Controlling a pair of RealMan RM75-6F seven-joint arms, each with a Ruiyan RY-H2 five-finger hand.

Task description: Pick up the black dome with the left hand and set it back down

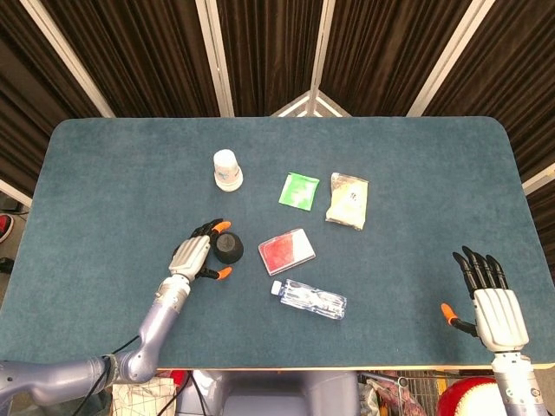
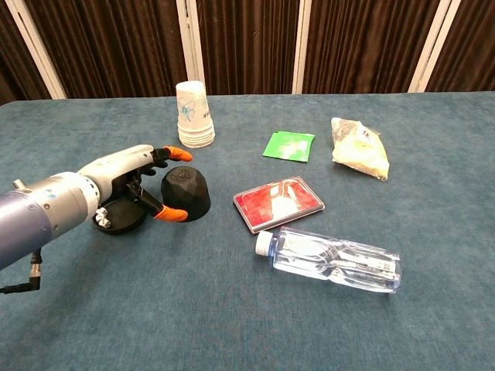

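The black dome [image 1: 231,249] [image 2: 186,193] stands on the blue table [image 1: 416,173], just right of a shallow black dish [image 2: 116,219] holding small white dice. My left hand [image 1: 196,256] [image 2: 133,188] lies beside the dome's left flank with its fingers spread around it. The orange thumb tip sits by the dome's base, and the other fingertips are clear of its top. The hand partly covers the dish. My right hand [image 1: 489,305] rests open and empty near the table's front right edge.
A stack of paper cups [image 1: 227,170] [image 2: 193,114] stands behind the dome. To its right lie a red flat box [image 1: 286,251] [image 2: 278,202], a clear bottle [image 1: 310,299] [image 2: 332,259], a green packet [image 1: 299,190] [image 2: 288,145] and a yellow bag [image 1: 348,200] [image 2: 357,148].
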